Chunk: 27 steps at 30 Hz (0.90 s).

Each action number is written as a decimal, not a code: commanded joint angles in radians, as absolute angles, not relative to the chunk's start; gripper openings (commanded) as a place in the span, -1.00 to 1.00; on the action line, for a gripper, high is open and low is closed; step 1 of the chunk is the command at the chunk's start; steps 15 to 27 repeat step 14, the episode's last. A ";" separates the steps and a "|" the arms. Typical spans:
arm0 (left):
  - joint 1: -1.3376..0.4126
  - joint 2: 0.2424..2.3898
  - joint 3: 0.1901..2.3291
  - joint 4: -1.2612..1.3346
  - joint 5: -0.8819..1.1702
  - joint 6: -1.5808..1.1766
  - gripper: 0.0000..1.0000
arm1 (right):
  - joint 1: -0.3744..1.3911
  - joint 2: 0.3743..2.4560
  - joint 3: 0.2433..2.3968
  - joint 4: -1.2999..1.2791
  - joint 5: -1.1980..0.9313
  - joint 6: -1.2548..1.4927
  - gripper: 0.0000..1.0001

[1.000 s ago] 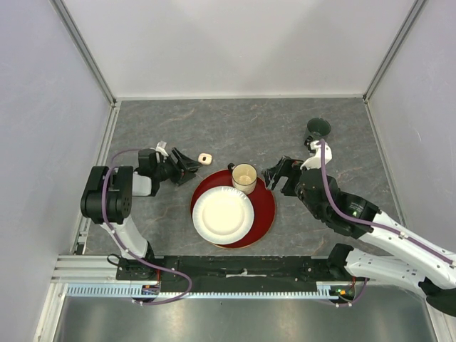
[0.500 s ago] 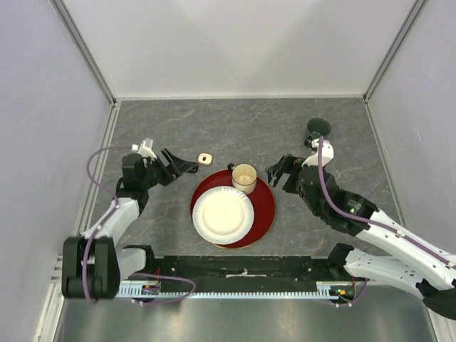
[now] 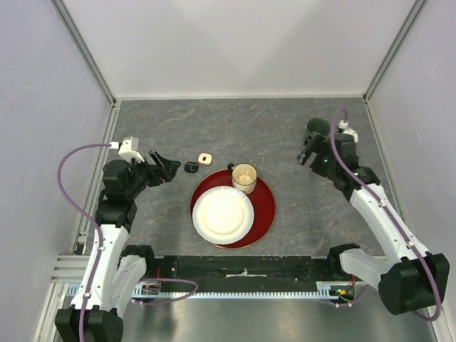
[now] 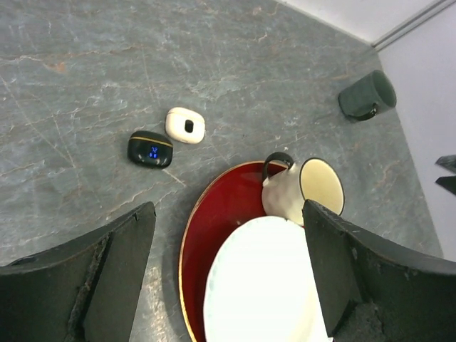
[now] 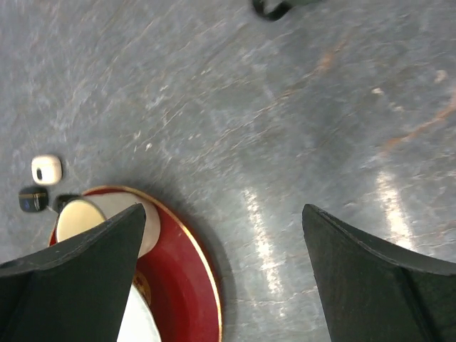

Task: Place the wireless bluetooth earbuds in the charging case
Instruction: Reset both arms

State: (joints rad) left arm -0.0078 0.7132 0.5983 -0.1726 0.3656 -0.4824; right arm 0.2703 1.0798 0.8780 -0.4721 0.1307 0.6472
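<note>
Black case just beside white case, contents hidden.

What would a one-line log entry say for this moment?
left jaws: open, empty | right jaws: open, empty, by dark cup | black case, white case: on table beside tray | buds: none seen

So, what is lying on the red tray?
A white plate and a cream mug stand on the red tray, the mug at its far edge. What is under the plate is covered and cannot be seen.
</note>
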 commanded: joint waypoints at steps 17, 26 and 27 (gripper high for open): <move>-0.008 0.661 0.612 -0.251 0.293 -0.410 0.82 | 0.005 0.845 0.528 -0.183 0.475 0.549 0.96; -0.008 0.661 0.612 -0.251 0.293 -0.410 0.82 | 0.005 0.845 0.528 -0.183 0.475 0.549 0.96; -0.008 0.661 0.612 -0.251 0.293 -0.410 0.82 | 0.005 0.845 0.528 -0.183 0.475 0.549 0.96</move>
